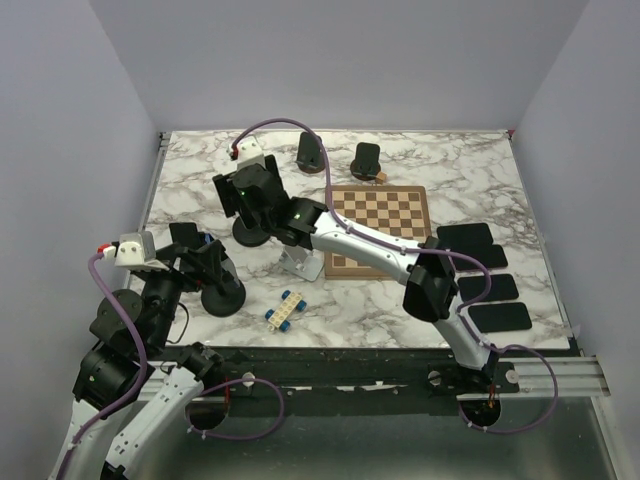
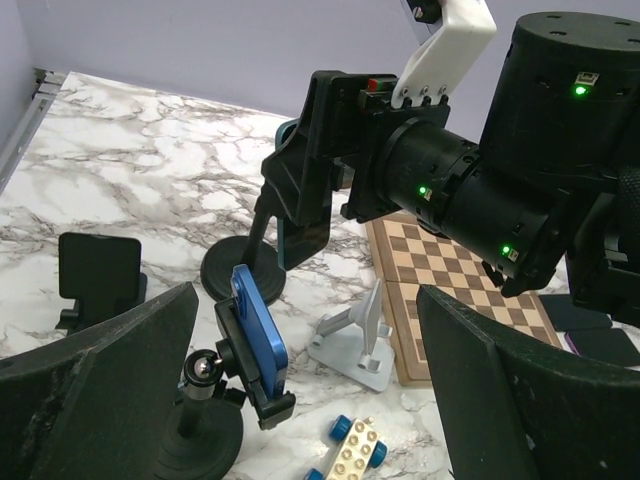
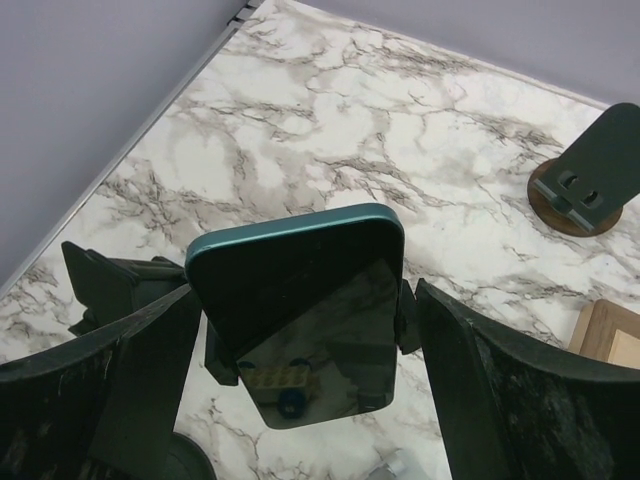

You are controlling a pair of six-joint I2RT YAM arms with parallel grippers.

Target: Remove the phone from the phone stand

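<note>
A teal phone with a dark screen sits clamped in a black phone stand at the left back of the table. My right gripper is open, one finger on each side of the phone and the stand's side clamps. The right finger shows a small gap; the left finger overlaps the clamp. A blue phone stands clamped in a second black stand. My left gripper is open around it, the phone nearer the left finger. In the top view the right gripper hides the teal phone.
An empty grey stand and a toy brick car lie just ahead of the left arm. A chessboard sits mid-table, with several dark phones to its right. Two dark stands are at the back, and a small black stand at the left.
</note>
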